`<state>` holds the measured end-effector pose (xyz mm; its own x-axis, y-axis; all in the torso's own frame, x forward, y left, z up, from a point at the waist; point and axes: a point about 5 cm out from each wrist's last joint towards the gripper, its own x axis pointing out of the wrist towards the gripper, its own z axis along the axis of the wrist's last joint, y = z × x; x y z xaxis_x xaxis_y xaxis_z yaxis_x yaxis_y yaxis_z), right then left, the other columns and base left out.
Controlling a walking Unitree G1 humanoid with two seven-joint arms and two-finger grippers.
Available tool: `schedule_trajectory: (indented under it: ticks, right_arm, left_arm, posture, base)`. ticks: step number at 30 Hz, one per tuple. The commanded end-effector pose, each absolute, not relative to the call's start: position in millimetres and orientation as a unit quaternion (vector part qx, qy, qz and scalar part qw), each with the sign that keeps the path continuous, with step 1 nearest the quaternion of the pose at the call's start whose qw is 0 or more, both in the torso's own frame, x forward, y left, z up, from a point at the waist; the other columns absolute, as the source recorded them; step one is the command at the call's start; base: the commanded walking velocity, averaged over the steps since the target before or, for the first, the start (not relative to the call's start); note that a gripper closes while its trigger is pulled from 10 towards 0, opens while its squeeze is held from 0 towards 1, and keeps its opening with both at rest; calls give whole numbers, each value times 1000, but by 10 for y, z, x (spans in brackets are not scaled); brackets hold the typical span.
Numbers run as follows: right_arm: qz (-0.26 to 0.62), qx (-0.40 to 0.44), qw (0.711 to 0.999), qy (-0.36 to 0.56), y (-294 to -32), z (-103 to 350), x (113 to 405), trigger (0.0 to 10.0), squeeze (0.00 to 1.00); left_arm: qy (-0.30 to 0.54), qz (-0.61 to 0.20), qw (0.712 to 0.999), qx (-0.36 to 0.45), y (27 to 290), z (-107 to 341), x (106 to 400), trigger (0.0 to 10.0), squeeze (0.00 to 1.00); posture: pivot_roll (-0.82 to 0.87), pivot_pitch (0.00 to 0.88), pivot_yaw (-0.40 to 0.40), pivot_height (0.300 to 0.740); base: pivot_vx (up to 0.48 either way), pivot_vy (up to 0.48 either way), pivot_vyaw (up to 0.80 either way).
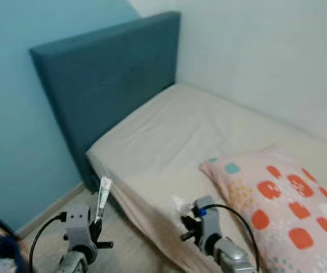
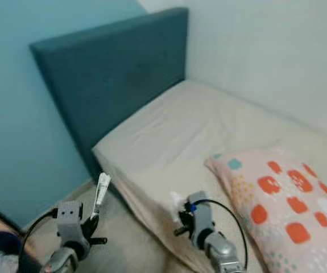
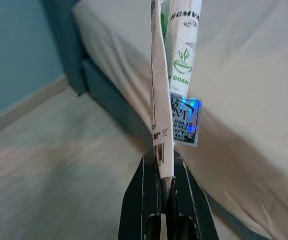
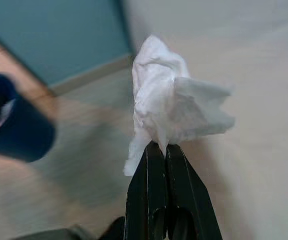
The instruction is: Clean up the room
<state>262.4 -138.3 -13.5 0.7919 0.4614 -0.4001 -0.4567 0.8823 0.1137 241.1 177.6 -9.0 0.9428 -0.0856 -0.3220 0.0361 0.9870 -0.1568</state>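
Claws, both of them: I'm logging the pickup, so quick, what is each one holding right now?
Left claw: closed on a flat printed packet, held beside the bed.
Right claw: closed on a crumpled white tissue.

Both arms were raised low in front of the robot. The left gripper (image 3: pixel 167 172) pointed forward and down, fingers (image 3: pixel 149 200) pinched on a wrapper (image 3: pixel 176 75). The right gripper (image 4: pixel 165 150), beside it and apart, had its fingers (image 4: pixel 145 190) closed on a tissue (image 4: pixel 171 107).
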Motion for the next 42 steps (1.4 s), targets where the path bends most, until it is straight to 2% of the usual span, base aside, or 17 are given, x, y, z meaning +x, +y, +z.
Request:
schedule_trajectory:
  ticks: [1, 34, 42]
  right_arm:
    - [239, 3, 946, 218, -1429, -163, 2589, 10000, 0]
    - [274, -4, 936, 220, -1359, -179, 2564, 10000, 0]
    - [279, -5, 935, 219, -1345, -179, 2558, 10000, 0]
  left_arm:
    - [176, -28, 981, -80, 1763, -128, 2381, 10000, 0]
    - [166, -25, 985, -46, 1796, -33, 2518, 10000, 0]
    - [168, -32, 984, -47, 1771, -38, 2503, 10000, 0]
  posture:
    - [-69, 125, -72, 740]
    - [-54, 104, -68, 740]
    - [-56, 122, -66, 740]
  base:
    - [0, 0, 775]
    - [0, 0, 775]
    - [0, 0, 773]
